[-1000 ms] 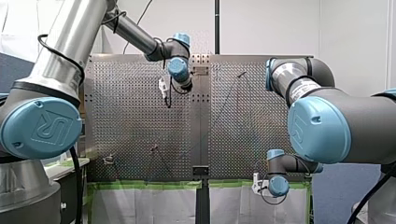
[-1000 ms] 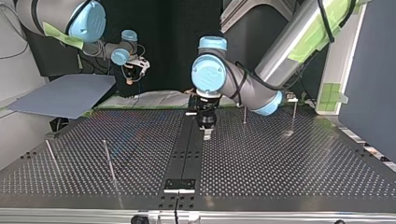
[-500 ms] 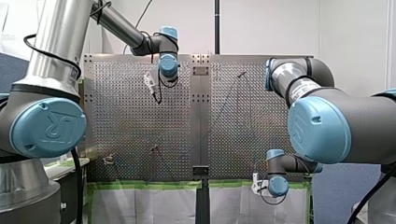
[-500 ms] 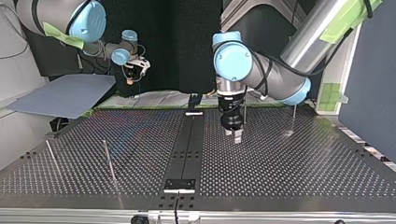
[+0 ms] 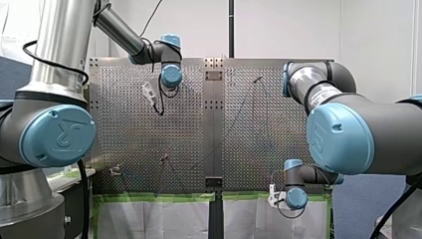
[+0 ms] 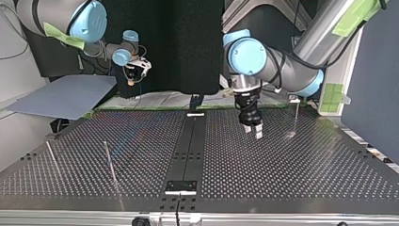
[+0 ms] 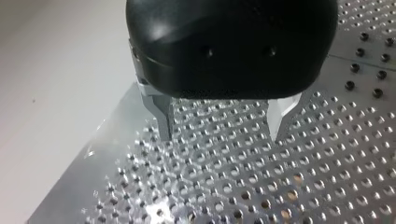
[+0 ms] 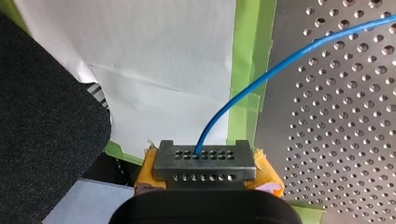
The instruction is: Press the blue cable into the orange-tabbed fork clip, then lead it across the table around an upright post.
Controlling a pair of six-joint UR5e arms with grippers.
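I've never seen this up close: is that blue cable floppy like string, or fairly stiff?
Probably springy rather than limp: the blue cable leaves my right gripper in one smooth arc without kinks. It looks thin, so it is likely light and easily bent when pushed.

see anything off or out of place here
Nothing stands out. The blue cable leaves my right gripper in a smooth curve, unkinked, and my left gripper hangs open over the perforated table with nothing between its fingers.
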